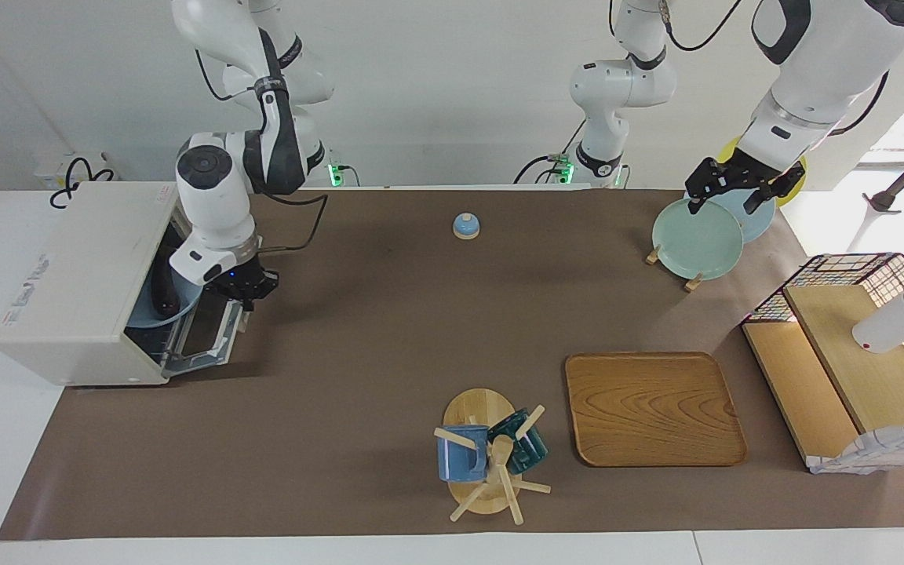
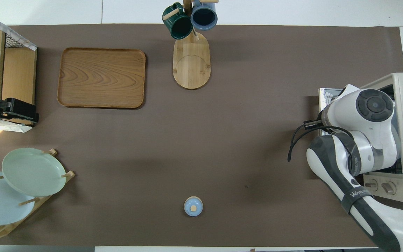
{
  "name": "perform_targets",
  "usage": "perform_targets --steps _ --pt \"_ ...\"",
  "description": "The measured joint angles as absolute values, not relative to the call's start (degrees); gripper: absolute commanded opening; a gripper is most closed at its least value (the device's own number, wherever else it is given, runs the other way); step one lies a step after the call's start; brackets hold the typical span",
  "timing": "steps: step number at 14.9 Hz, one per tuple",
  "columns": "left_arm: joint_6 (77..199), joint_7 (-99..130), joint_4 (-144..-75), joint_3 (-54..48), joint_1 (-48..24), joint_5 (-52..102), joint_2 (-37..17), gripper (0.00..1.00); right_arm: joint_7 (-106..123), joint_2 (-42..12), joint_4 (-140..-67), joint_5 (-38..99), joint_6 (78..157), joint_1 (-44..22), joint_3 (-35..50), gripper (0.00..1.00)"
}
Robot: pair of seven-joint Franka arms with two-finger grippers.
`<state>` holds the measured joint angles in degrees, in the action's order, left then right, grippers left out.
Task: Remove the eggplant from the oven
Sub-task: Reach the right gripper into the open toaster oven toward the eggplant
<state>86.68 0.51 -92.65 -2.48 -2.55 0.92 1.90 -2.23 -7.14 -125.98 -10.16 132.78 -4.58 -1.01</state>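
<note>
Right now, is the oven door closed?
No, in the facing view the oven has its door swung down, and a blue plate shows inside, with the right gripper at the door's handle edge.

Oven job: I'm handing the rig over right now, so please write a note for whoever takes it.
Right gripper: shut on the door of the oven; the door is swung most of the way down.
Left gripper: open, waiting over the plate rack.
Eggplant: inside the oven, on a blue plate.
Done: door nearly open.
Left: finish opening, let go, reach in, bring the eggplant out.
</note>
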Motion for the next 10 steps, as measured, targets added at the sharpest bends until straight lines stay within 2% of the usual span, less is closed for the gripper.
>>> perform_targets --steps 7,9,10 --pt "86.7 0.5 -92.7 -2.5 -2.5 0.9 1.9 1.00 -4.9 -7.2 -125.6 -4.6 132.5 -6.4 -1.4 0.00" --pt "86.7 0.5 -92.7 -2.5 -2.5 0.9 1.9 1.00 -7.5 -7.1 -123.9 -4.6 128.5 -8.3 -1.3 0.00" --pt "86.7 0.5 -92.7 -2.5 -2.5 0.9 1.9 1.00 -8.1 -6.8 -122.1 -4.6 125.1 -8.6 -1.3 0.05"
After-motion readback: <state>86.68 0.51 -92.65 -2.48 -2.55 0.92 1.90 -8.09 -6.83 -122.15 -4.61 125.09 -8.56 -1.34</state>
